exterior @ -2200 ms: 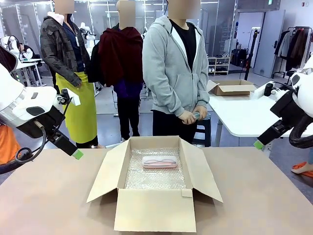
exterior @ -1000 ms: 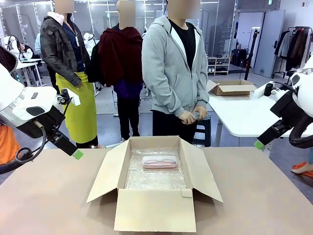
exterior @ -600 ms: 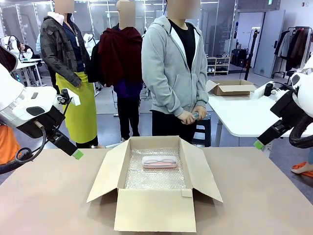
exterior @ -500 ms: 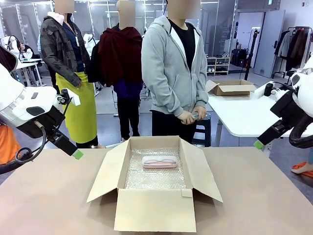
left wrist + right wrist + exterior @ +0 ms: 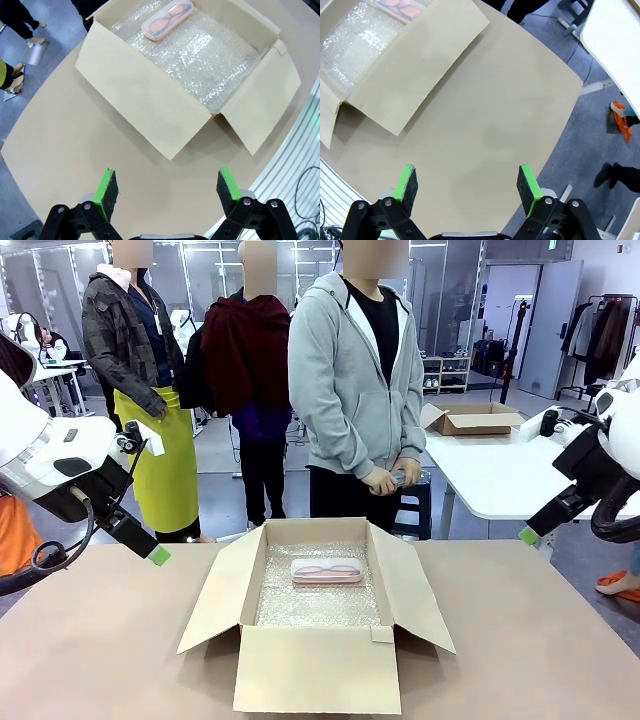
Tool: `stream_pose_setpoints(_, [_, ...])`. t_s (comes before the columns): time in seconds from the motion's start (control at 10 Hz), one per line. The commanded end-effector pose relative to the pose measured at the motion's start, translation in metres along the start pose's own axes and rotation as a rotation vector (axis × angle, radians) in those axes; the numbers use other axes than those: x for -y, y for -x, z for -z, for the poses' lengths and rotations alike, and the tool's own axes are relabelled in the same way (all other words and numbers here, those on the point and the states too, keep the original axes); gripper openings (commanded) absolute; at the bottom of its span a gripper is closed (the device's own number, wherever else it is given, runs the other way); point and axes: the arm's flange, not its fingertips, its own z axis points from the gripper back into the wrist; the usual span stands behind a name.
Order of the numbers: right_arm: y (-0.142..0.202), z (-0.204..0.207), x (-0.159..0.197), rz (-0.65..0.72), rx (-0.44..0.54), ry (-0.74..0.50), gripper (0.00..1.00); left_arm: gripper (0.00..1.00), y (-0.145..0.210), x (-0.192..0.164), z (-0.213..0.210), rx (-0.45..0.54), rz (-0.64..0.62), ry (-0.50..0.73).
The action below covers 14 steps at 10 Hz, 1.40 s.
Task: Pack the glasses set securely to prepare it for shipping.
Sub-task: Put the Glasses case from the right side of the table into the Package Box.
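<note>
Nothing has moved: left gripper (image 5: 158, 555) and right gripper (image 5: 528, 535) hang agape, and the uncovered pink case (image 5: 327, 570) could rattle loose.

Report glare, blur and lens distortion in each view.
Front view: even indoor light, sharp; the bubble wrap in the box glints mildly. Left wrist view: the wide-angle lens bows the table edge; white glare on the bubble wrap, pink case still legible. Right wrist view: same bowing, no glare on the table.
</note>
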Motion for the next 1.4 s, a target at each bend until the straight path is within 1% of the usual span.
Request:
stream_pose_setpoints(0.0, [0.0004,0.0001,-0.0008,0.000,-0.004,-0.002,1.00,1.00,0.0011,-0.0009,-0.0007,0.003,0.000,0.005])
stream_pose_setpoints(1.3, [0.0004,0.0001,-0.0008,0.000,-0.004,-0.002,1.00,1.00,0.0011,-0.0009,-0.0007,0.003,0.000,0.005])
